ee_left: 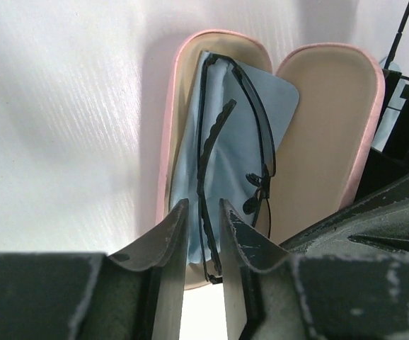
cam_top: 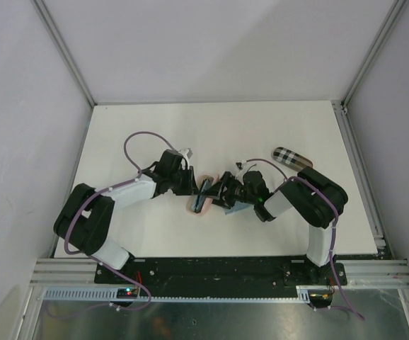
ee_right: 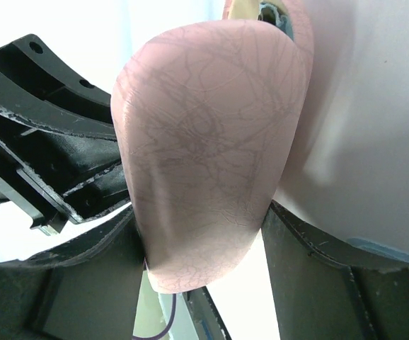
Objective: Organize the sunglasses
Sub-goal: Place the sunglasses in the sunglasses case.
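A pink case lies open on the white table, with a light blue cloth in its left half. On that cloth rests a thin dark wire pair of sunglasses, folded. My left gripper is closing just above the near end of the case, its fingers either side of one temple with a gap on both sides. My right gripper is shut on the pink lid, one finger on each long edge. From above, both grippers meet over the case.
A black-and-white checkered oblong case lies at the back right, beyond the right arm. A bit of light blue cloth shows under the right gripper. Metal rails run along the table's right and near edges.
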### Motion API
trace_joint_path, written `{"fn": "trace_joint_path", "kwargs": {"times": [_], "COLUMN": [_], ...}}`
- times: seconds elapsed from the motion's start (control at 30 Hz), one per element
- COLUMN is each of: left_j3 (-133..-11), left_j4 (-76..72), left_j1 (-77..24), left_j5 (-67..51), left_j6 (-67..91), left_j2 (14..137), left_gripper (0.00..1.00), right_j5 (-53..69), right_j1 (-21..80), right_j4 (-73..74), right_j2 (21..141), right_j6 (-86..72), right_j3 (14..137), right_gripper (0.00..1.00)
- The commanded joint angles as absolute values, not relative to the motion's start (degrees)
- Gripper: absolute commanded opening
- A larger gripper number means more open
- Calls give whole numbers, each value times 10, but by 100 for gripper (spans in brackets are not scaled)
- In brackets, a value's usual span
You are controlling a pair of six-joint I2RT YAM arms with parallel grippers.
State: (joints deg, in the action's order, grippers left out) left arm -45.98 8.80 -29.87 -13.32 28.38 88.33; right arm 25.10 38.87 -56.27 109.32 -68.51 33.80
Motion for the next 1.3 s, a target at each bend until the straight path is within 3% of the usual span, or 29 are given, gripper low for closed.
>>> {"fn": "trace_joint_path", "kwargs": {"times": [0.0,0.5,0.8,1.27], "left_j3": [-485,-521,-525,-575], "left_j4": [91,91,98,148], "left_j1": [-302,-327,-337,-337], "left_j5": [-152,-132,-91,-62], "left_j6": [269,255,245,216], "left_j2": [885,969,960,945], "left_gripper": [27,23,2,0], "right_j5": [272,278,277,282], "right_j1": [385,387,389,387], "right_j4": [-562,-549,-542,-528], "right_j2": [1078,1081,1079,1076], "right_j6": [-668,-666,-664,-656], "right_j3": [356,363,364,364], "right_gripper": [59,59,57,57]}}
